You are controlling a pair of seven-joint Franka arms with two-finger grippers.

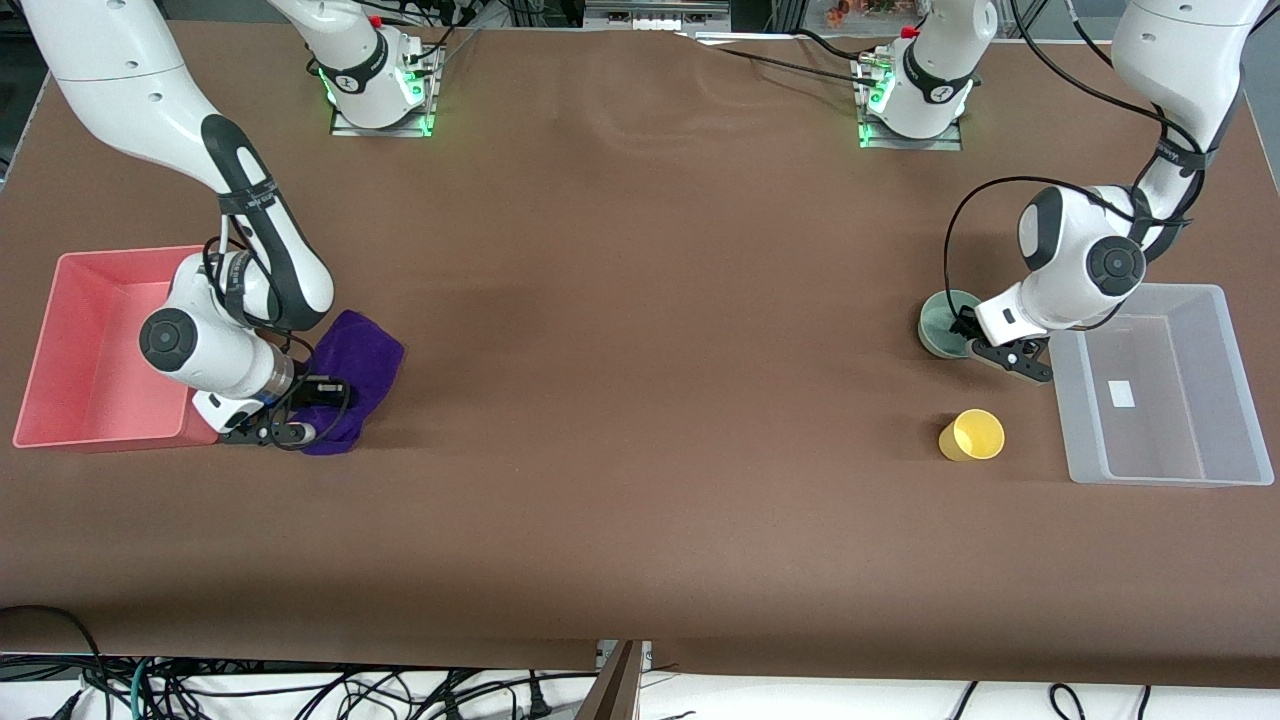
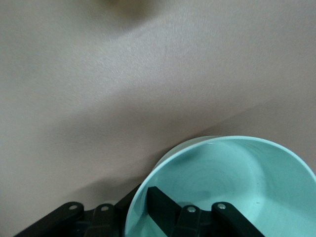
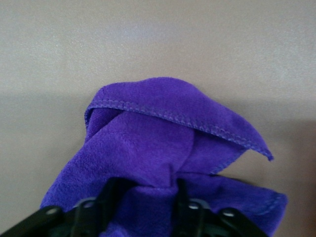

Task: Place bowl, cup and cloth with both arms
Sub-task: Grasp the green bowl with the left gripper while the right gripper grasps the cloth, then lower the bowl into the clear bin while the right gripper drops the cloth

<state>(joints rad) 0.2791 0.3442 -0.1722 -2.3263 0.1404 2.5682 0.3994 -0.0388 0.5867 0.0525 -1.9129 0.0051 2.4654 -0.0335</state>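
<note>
Cataloguing: three task items, two receptacles, two grippers, all on one brown surface (image 1: 640,400).

Cloth (image 1: 355,370): lying bunched on the surface just beside the red bin (image 1: 60,350), at the right arm's end. Soft, limp and light by the look of it; probably draping and trailing when raised. Best taken at a gathered fold, as is being done.

Right gripper (image 1: 300,415): sitting low on the cloth, fingers (image 3: 111,190) closing on a bunched ridge of purple fabric between them.

Bowl (image 1: 948,322): standing upright on the surface near the clear bin (image 1: 1150,465), at the left arm's end. Seemingly rigid, smooth and light; the wall may be slipping in a loose pinch. Rim is the sensible hold.

Left gripper (image 1: 975,335): straddling the bowl's rim, one finger (image 2: 163,207) inside and one outside. They are already pressing the wall.

Cup (image 1: 972,435): standing apart from the bowl, nearer the front camera, untouched. Thin, light, likely tipping easily; rim or side wall would be serving as the hold.
</note>
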